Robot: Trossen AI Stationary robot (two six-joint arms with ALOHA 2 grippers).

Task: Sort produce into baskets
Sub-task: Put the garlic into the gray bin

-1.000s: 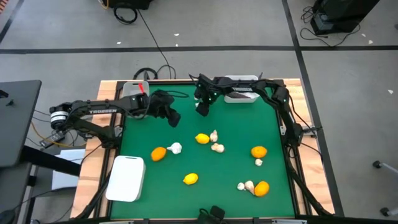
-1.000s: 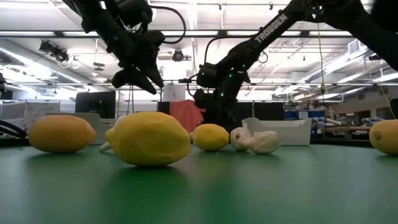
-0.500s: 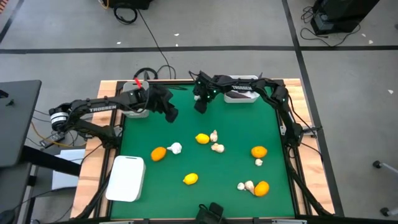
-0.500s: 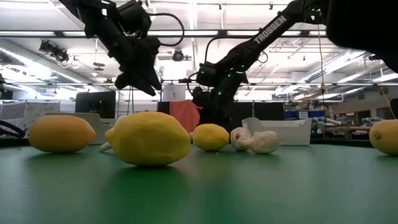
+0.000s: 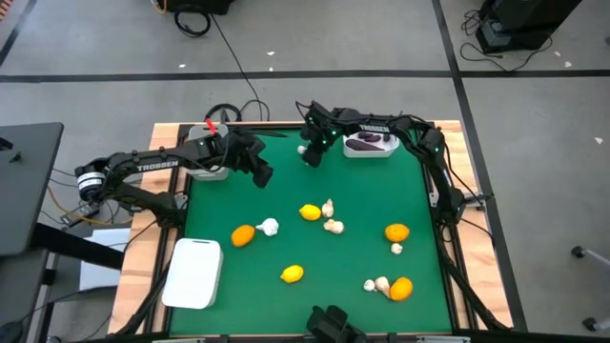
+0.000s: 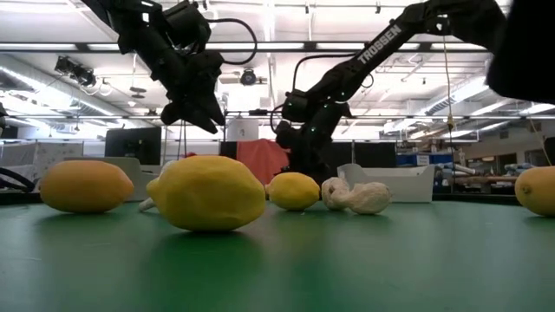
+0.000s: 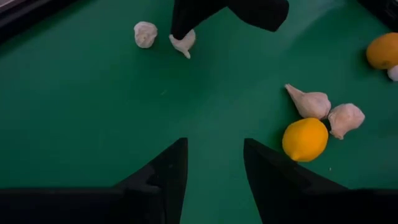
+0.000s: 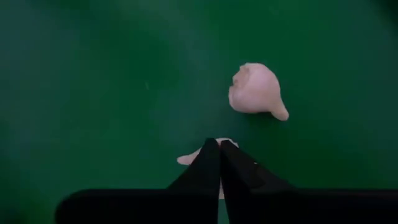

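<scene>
Oranges, lemons and garlic bulbs lie scattered on the green mat. A dark purple eggplant rests in the basket at the far edge. Near it, my right gripper is shut, its tips over a garlic bulb. A second bulb lies just beside that one. My left gripper hangs open and empty above the mat at the far left. It is beside a greyish basket. My right gripper points down with its shut fingertips right over the garlic bulb's middle. The bulb's pointed end shows beside them, on the mat. The fingers hide the spot, so I cannot tell whether they touch or pinch it.
A white basket sits at the near left, half off the mat on the wooden border. A red object shows by the greyish basket. Bare mat lies between the far-edge grippers and the fruit in the middle.
My right gripper has closed by the garlic bulbs beside the eggplant basket. My left gripper has drawn back a little toward the far left.
</scene>
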